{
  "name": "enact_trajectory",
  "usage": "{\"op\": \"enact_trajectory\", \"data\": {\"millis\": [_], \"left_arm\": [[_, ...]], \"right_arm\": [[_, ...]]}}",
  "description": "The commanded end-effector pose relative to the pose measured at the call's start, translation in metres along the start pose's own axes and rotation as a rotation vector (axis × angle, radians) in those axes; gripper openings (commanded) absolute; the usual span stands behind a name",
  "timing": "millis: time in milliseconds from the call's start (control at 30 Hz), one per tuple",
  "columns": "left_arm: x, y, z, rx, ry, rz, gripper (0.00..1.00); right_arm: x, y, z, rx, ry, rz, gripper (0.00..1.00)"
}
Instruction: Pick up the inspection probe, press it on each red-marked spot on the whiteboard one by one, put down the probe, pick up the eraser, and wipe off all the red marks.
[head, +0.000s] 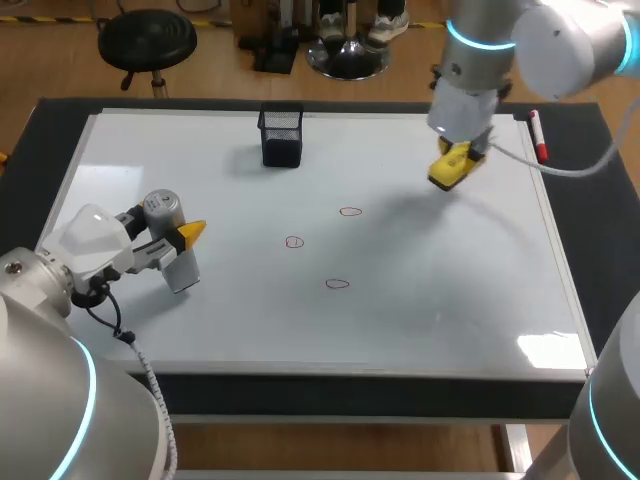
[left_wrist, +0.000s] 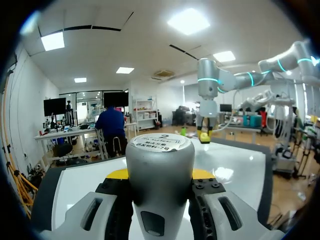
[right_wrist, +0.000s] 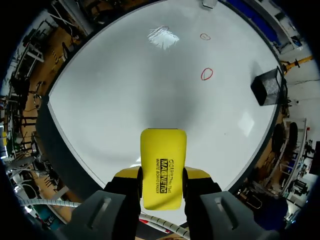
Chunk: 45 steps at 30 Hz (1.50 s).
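Note:
The grey cylindrical inspection probe (head: 160, 209) (left_wrist: 159, 165) sits between my left gripper's fingers, and the left gripper (head: 181, 246) (left_wrist: 160, 175) is shut on it, well above the whiteboard's left side. Over the board's far right my right gripper (head: 455, 160) (right_wrist: 161, 173) is shut on the yellow eraser (head: 450, 168) (right_wrist: 161, 167), held above the surface. Three red circled marks (head: 349, 211) (head: 293, 242) (head: 337, 284) lie in the board's middle, between the two grippers. Two red marks (right_wrist: 206, 74) (right_wrist: 204, 36) show ahead of the eraser in the right wrist view.
A black mesh pen holder (head: 281, 135) (right_wrist: 267, 86) stands on the whiteboard (head: 450, 300) near its far edge. A red marker (head: 538, 135) lies along the board's far right edge, close beside the right arm.

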<state>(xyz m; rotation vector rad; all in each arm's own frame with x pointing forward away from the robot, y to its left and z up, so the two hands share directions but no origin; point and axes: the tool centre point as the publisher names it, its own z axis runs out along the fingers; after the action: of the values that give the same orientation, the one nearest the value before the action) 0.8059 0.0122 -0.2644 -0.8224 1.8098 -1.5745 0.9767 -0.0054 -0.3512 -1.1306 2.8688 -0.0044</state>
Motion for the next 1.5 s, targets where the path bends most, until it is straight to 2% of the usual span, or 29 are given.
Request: {"op": "enact_trajectory", "data": {"millis": [33,333,600,900,967,1500], "left_arm": [[0.000,0.000,-0.001,0.005,-0.003,0.001,0.00],[0.000,0.000,-0.001,0.005,-0.003,0.001,0.00],[0.000,0.000,-0.001,0.005,-0.003,0.001,0.00],[0.000,0.000,-0.001,0.005,-0.003,0.001,0.00],[0.000,0.000,-0.001,0.005,-0.003,0.001,0.00],[0.000,0.000,-0.001,0.005,-0.003,0.001,0.00]], "right_arm": [[-0.019,0.027,-0.003,0.046,0.034,-0.056,0.00],[-0.049,0.089,-0.004,0.046,0.033,-0.240,0.00],[-0.061,0.133,-0.002,0.058,0.042,-0.379,0.00],[-0.074,0.173,-0.003,0.058,0.031,-0.529,0.00],[-0.076,0.178,-0.005,0.042,0.019,-0.564,0.00],[-0.076,0.178,-0.005,0.042,0.019,-0.564,0.00]]}}
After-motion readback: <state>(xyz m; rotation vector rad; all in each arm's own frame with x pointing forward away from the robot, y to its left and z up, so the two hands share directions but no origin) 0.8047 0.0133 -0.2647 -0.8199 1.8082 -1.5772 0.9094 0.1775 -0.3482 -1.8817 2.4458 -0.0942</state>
